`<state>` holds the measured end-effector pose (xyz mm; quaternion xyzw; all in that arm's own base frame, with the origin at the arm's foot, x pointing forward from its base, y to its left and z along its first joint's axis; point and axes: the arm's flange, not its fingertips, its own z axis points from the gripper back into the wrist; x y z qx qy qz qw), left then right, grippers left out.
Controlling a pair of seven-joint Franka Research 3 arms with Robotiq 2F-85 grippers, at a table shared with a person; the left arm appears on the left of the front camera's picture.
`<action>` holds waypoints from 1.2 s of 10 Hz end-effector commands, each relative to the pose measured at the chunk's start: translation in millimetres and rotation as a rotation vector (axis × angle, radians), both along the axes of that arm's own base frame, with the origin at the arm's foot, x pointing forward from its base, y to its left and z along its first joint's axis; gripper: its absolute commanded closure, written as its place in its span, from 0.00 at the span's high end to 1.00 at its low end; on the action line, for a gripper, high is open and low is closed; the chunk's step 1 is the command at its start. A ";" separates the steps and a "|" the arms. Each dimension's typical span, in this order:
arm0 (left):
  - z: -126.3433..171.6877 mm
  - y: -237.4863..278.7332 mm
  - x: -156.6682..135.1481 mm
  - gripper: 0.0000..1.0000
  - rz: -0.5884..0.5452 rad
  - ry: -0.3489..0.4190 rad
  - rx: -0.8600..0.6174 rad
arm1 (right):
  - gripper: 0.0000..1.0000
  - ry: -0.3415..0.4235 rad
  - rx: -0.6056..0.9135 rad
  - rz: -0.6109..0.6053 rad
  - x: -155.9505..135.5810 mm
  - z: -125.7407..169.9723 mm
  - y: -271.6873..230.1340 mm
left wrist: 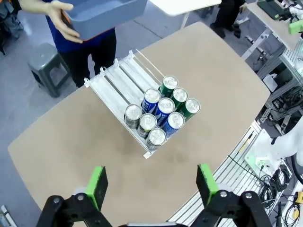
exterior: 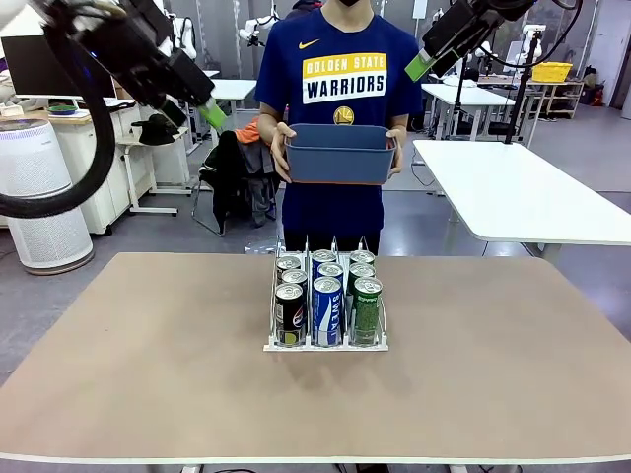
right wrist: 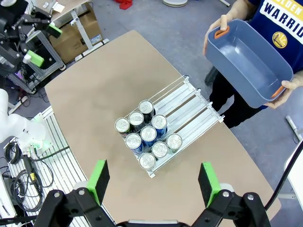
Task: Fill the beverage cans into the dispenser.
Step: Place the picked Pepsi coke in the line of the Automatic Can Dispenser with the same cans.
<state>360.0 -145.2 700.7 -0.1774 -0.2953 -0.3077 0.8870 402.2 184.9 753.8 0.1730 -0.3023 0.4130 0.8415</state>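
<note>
Upper left of the front frame: my left gripper (exterior: 210, 115), raised above the worktop (exterior: 148, 335), fingers spread wide and holding nothing. Centre: the dispenser (exterior: 325, 343), nine beverage cans (exterior: 326, 310) packed at its near end, black, blue and green lanes. Behind it, a person's hands (exterior: 279, 148) hold a blue-grey tub (exterior: 340, 153). Upper right: my right gripper (exterior: 420, 65), fingers likewise wide and holding nothing.

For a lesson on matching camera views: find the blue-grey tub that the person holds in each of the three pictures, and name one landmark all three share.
Front view: blue-grey tub at upper centre, held in both hands beyond the table.
Left wrist view: tub at the top edge, left of centre.
Right wrist view: tub at upper right, seen from above, nothing in it.
Shared landmark: the dispenser with its cans.
</note>
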 end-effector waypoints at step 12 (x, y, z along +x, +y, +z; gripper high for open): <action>48.4 22.0 -8.2 1.00 -0.025 -0.095 0.146 | 1.00 0.004 0.012 0.003 0.0 0.1 0.7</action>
